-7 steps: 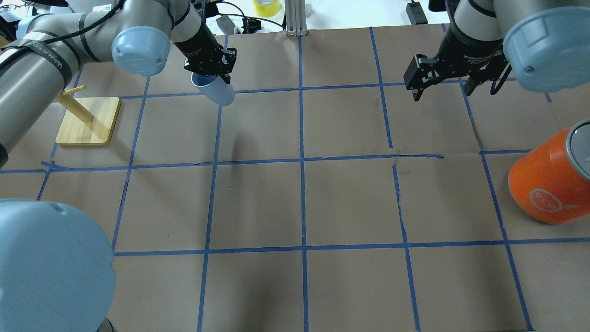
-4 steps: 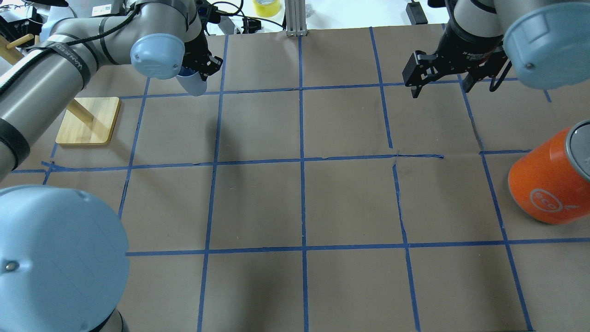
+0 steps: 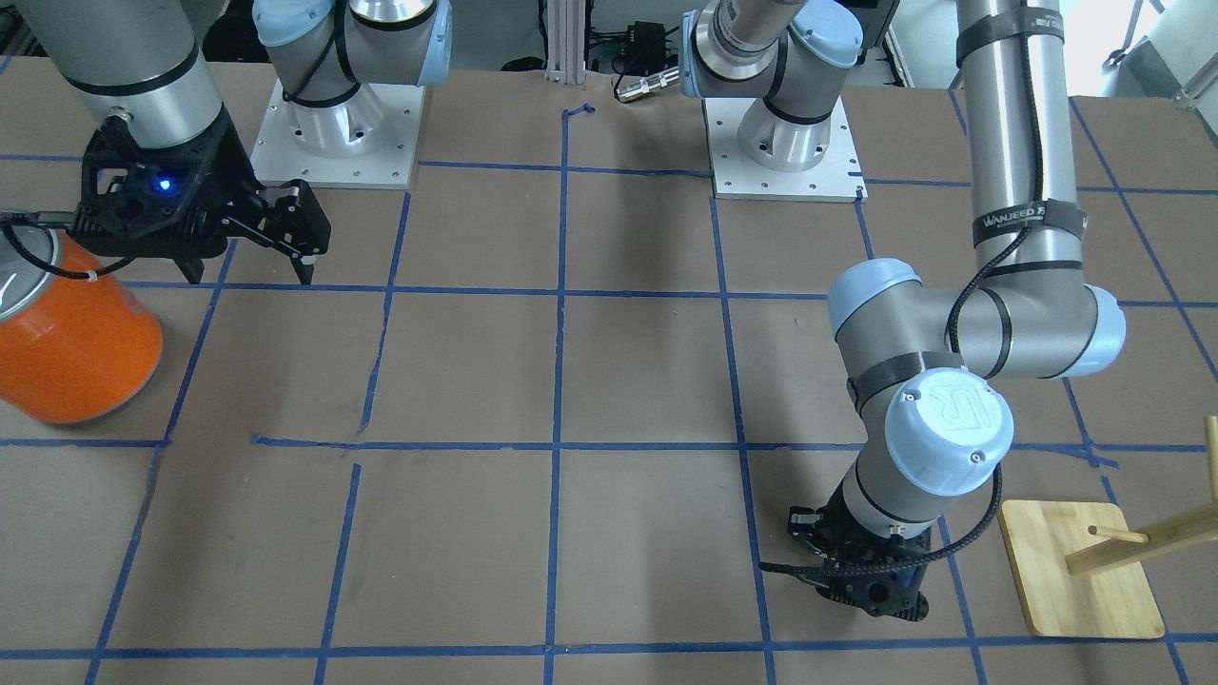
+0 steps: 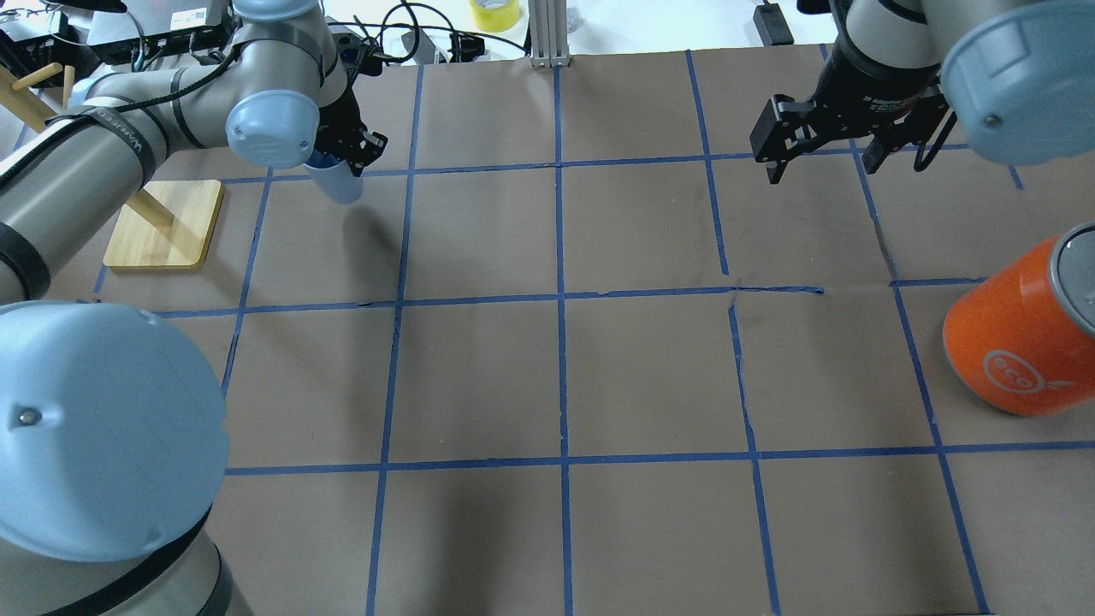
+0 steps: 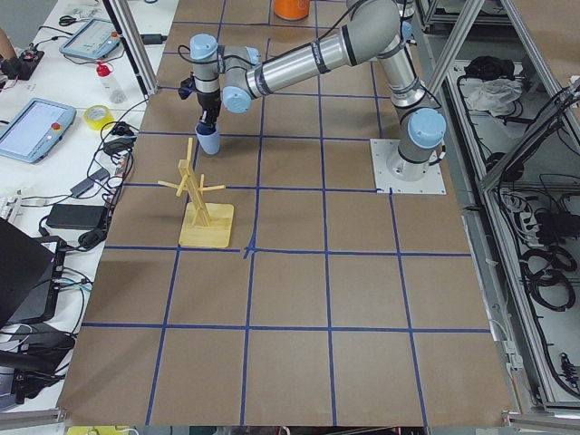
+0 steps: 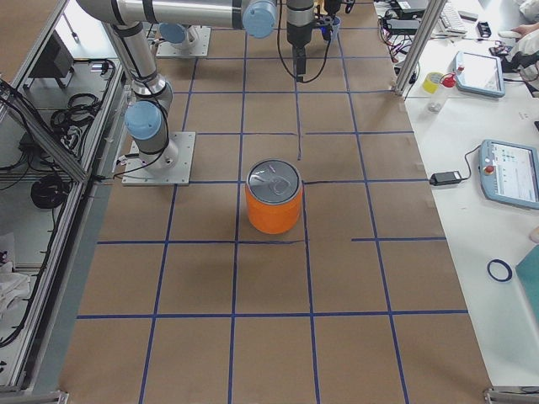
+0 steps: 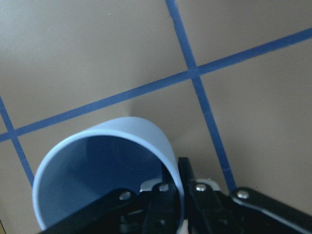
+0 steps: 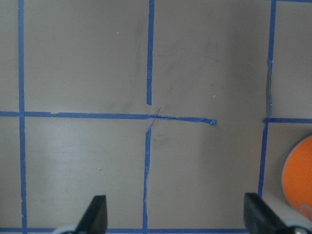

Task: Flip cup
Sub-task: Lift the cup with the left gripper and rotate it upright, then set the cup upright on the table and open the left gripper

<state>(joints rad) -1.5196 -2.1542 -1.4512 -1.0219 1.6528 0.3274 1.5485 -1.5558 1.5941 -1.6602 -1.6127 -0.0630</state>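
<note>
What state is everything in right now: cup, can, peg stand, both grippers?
Small pale blue plastic cup: mouth up, pinched by its rim.
Left gripper: shut on the cup wall.
Right gripper: open, empty.
Big orange can with silver top: standing upright.
Wooden peg stand: upright, pegs bare.

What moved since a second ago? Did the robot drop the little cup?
No. The left tool still pinches the cup and carried it to the robot's left, closer to the wooden stand. The right tool stayed open and hardly moved. The orange can and the stand stayed put.
</note>
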